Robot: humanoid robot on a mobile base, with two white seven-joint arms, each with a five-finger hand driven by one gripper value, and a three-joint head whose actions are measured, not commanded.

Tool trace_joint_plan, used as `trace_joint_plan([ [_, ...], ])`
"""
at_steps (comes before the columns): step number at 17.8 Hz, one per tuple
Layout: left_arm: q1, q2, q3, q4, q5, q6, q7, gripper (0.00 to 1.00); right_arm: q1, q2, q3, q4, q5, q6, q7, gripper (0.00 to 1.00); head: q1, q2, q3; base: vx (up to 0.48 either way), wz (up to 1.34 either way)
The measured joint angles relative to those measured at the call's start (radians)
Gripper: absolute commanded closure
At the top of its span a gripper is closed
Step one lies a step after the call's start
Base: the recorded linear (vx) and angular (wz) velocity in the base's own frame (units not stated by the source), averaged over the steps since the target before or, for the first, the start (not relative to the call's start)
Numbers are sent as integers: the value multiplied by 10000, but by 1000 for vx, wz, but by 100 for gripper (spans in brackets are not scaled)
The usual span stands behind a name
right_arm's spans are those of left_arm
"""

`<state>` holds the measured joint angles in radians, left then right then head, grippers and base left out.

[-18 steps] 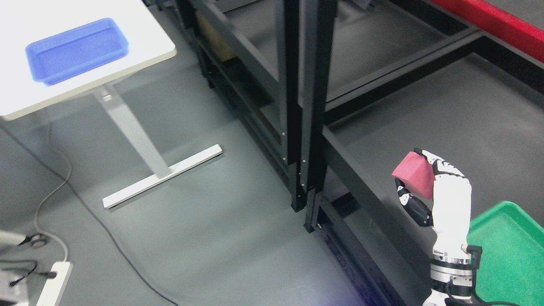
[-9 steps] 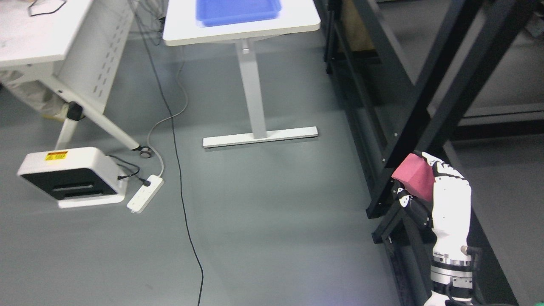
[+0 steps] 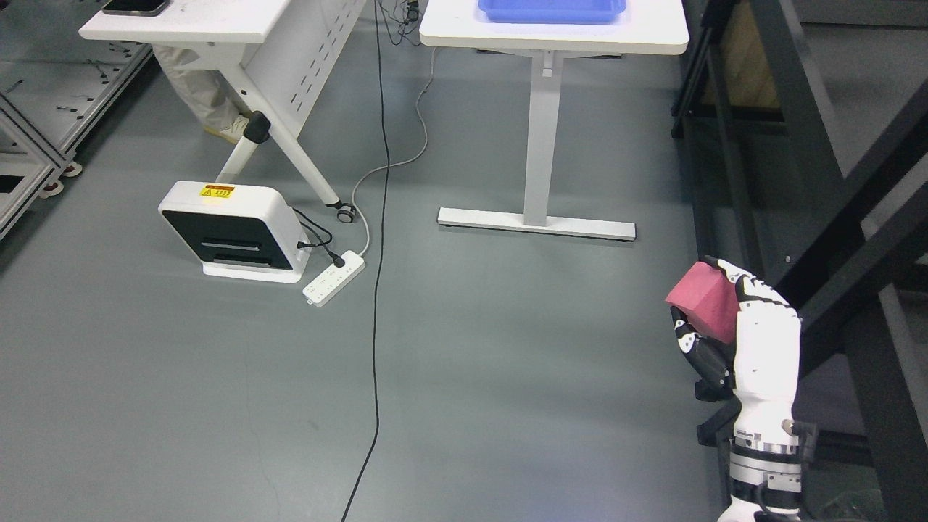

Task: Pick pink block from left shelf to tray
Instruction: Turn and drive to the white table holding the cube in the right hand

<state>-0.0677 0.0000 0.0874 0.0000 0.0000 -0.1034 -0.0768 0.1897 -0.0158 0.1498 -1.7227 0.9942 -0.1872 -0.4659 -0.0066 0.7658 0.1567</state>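
I see the right robot hand (image 3: pixel 714 319) raised at the lower right, fingers (image 3: pixel 754 290) and thumb clamped on the pink block (image 3: pixel 702 300), which sits tilted above the grey floor (image 3: pixel 471 377), just beside the black shelf frame (image 3: pixel 855 239). The blue tray (image 3: pixel 551 11) rests on the white surface (image 3: pixel 652 32) at the top edge, well apart from the block. A power strip (image 3: pixel 333 278) lies beside a white box unit (image 3: pixel 232 239). A person's leg (image 3: pixel 199 94) shows under the desk (image 3: pixel 217 25) at upper left.

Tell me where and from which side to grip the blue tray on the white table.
Grip the blue tray by its near long rim, coming from the front edge of the white table: only that raised lip shows and faces the robot. The right robot hand is already shut on the pink block.
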Motion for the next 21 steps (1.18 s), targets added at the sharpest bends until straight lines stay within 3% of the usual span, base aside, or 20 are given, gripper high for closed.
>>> trace_joint_plan([
  [12,-2,0,0,0,0,0,0,0,21,43,0,0,-2,-10,-3,97,0,0,0,49,188],
  [21,-1,0,0,0,0,0,0,0,25,-101,3,-1,-2,1,-4,97,0,0,0,235,119],
])
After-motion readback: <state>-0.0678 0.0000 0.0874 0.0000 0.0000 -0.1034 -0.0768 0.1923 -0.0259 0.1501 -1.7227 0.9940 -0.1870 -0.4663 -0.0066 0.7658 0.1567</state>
